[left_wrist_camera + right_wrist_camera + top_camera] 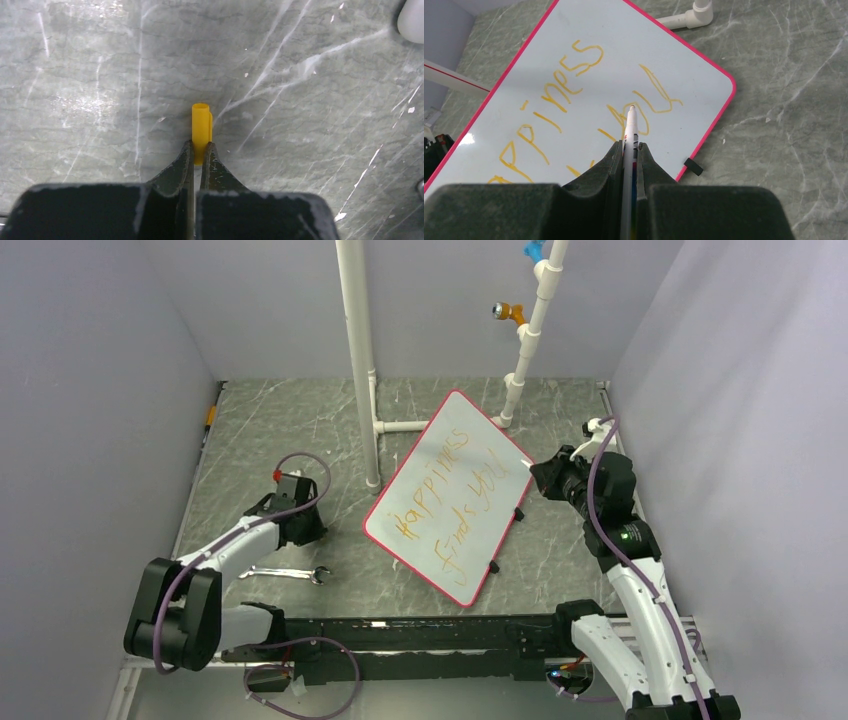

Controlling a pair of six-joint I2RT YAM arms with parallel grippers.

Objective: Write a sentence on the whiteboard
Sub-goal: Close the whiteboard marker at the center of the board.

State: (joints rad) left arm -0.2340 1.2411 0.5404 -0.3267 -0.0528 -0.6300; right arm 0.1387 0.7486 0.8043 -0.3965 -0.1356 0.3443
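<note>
The whiteboard (pixel 455 430) with its red-pink frame lies tilted in the middle of the marble table. The sentence (pixel 448 508) runs across it in two orange-yellow lines, and part of the lettering (pixel 569 80) shows in the right wrist view. My right gripper (pixel 533 472) (pixel 628 147) hovers at the board's right corner (pixel 724 85), shut on a white marker (pixel 630 130) whose tip points over the last word. My left gripper (pixel 283 483) (pixel 199 146) is low over the table to the left of the board, shut on a yellow marker cap (pixel 201 125).
A metal wrench (pixel 290 573) lies near the left arm. A white PVC post (pixel 358 350) stands just behind the board's left edge. A second pipe (pixel 530 330) carries an orange fitting (pixel 510 312). Grey walls close in on three sides.
</note>
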